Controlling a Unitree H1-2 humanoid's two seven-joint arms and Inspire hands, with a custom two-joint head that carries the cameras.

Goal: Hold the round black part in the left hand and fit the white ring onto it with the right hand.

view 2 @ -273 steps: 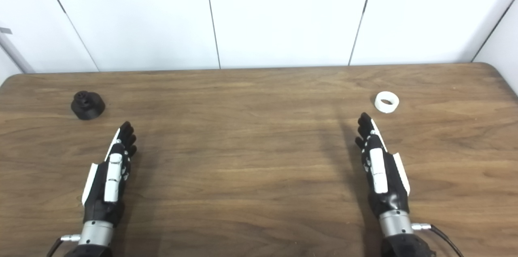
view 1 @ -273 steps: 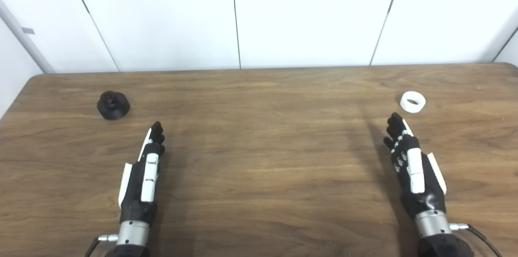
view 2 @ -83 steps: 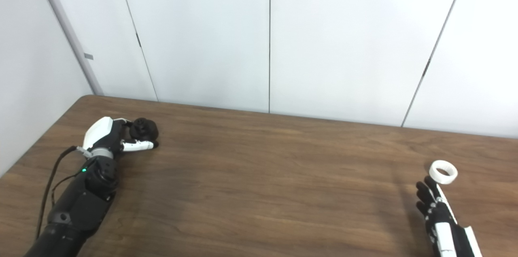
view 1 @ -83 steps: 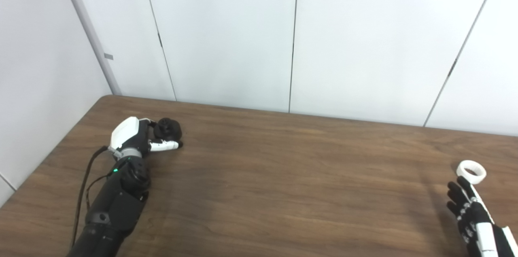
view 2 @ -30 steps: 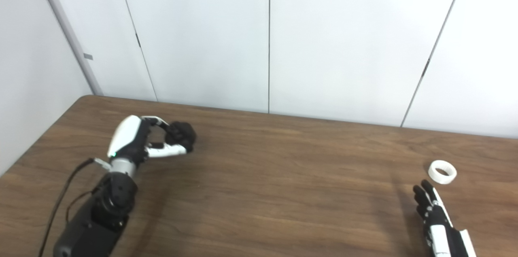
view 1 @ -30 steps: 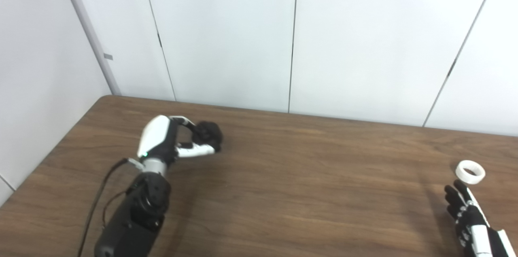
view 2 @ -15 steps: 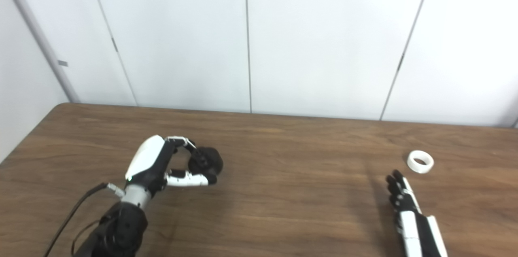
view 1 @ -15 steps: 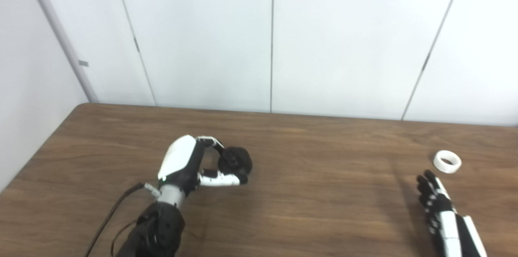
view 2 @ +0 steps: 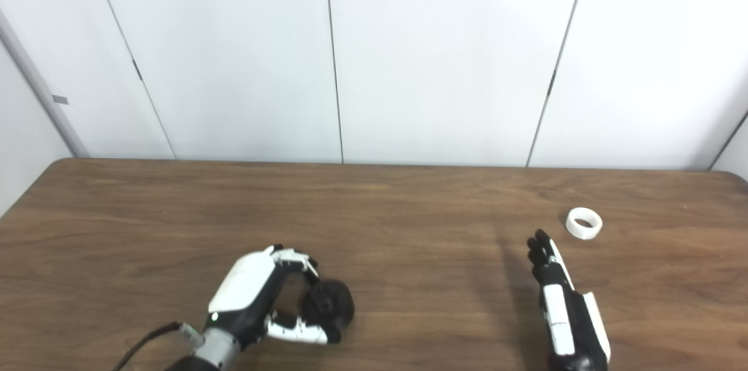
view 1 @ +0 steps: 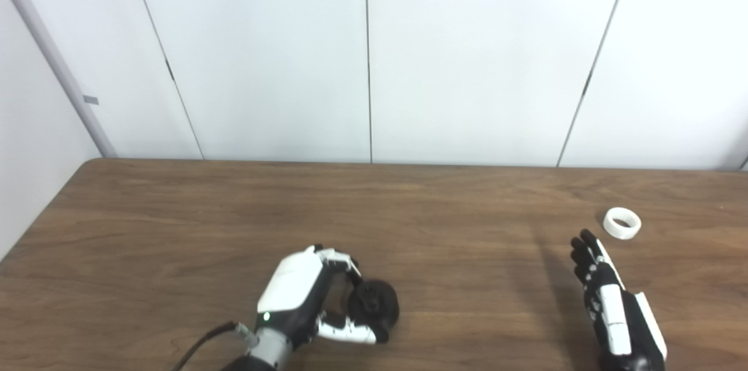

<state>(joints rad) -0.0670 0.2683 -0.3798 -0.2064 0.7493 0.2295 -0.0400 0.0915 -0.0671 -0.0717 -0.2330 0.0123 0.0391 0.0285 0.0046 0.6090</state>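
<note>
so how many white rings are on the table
1. The white ring lies on the table at the far right, just beyond the right hand; none looks hidden.

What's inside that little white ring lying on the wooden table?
Nothing but a dark patch, probably bare table: the small white ring lies flat on the brown wooden table, empty and untouched, just beyond the open right hand. The near wall hides part of its inner floor.

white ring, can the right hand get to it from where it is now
Probably yes. The ring lies alone on the table, just beyond the open right hand's fingertips, and nothing stands between them. The left hand is far off, holding the black part.
</note>
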